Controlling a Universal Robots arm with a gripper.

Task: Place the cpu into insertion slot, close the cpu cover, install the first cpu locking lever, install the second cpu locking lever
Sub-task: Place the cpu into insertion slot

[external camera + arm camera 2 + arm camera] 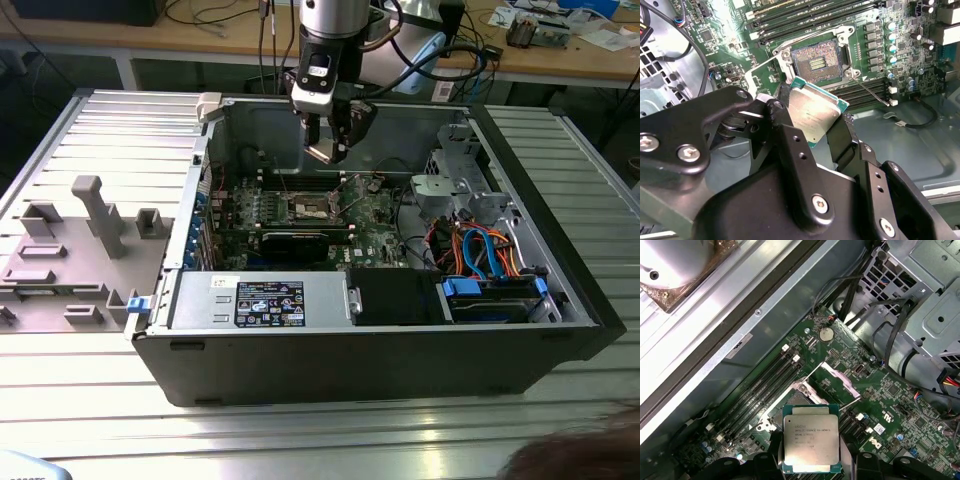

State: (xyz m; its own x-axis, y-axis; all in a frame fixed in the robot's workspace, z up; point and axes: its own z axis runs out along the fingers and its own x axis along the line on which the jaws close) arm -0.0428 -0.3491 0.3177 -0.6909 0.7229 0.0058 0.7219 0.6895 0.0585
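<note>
gripper: black two-finger gripper (813,122) clamped on two opposite edges of the chip, up in the air over the open case
cpu: small flat square chip (810,442), silvery-grey metal top, green rim; held above the green board (900,405), clear of the socket
slot: square socket (815,61), dark centre, pale metal rim; bare
cover: thin silvery metal frame plate (839,381); swung up beside the socket
case: dark grey computer case (350,350), lying open on ribbed metal table (300,440)

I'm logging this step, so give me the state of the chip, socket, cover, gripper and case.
gripper: shut on the cpu.
cpu: lifted, not seated.
insertion slot: empty, uncovered.
cpu cover: swung up, open.
computer case: side open.
</note>
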